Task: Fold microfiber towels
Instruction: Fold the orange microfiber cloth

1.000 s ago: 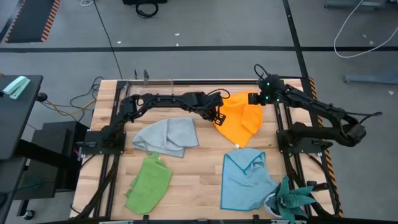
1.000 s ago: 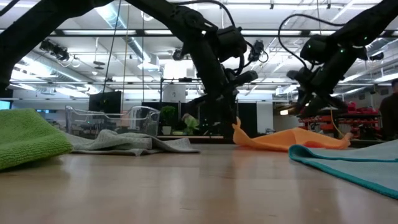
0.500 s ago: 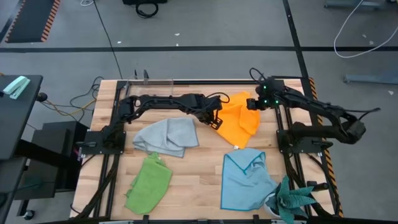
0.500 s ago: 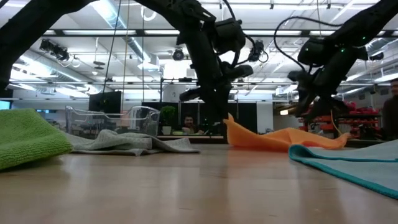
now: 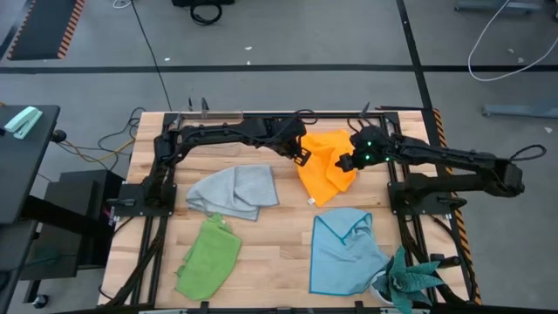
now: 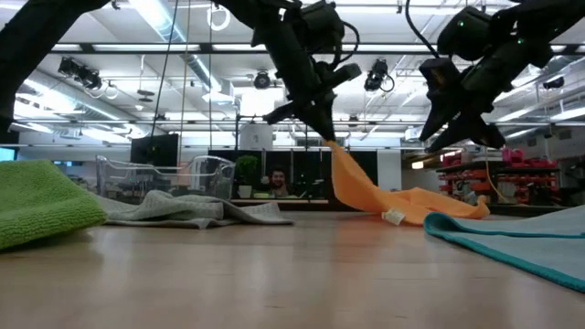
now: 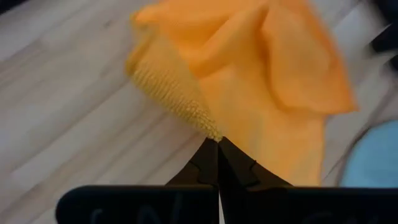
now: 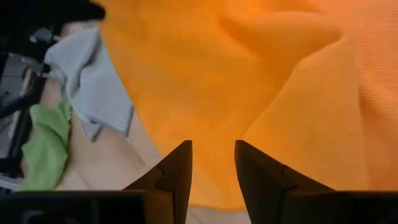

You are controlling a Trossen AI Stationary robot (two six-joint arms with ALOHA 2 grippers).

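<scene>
The orange-yellow towel (image 5: pixel 330 170) lies crumpled at the far middle of the table. Its left corner is lifted and the rest slopes down to the wood (image 6: pixel 407 203). My left gripper (image 5: pixel 301 155) is shut on that corner. My right gripper (image 5: pixel 347 162) hovers open above the towel's right part, with bare orange cloth (image 8: pixel 261 81) below its fingers and nothing between them. The grey towel (image 5: pixel 234 190), the lime green towel (image 5: pixel 209 255) and the light blue towel (image 5: pixel 344 253) lie rumpled on the table, untouched. My left gripper pinches the orange towel's left corner (image 7: pixel 210 129) between its two shut fingers, only at their free ends. The fingers slant down from the table's left. The corner is lifted clear (image 6: pixel 331 148); the cloth hangs below it in a slope, and its right part lies on the table.
A clear plastic box (image 6: pixel 164 174) stands at the table's far edge on the left. A teal spiky plant (image 5: pixel 410 279) sits at the near right corner. Bare wood (image 5: pixel 279 249) shows between the green and blue towels.
My left gripper has risen and drawn a little toward the far edge, staying shut. The orange towel's left corner has come up off the table with it, and the rest has stayed down. My right gripper has swung from the far right edge in over the towel.
</scene>
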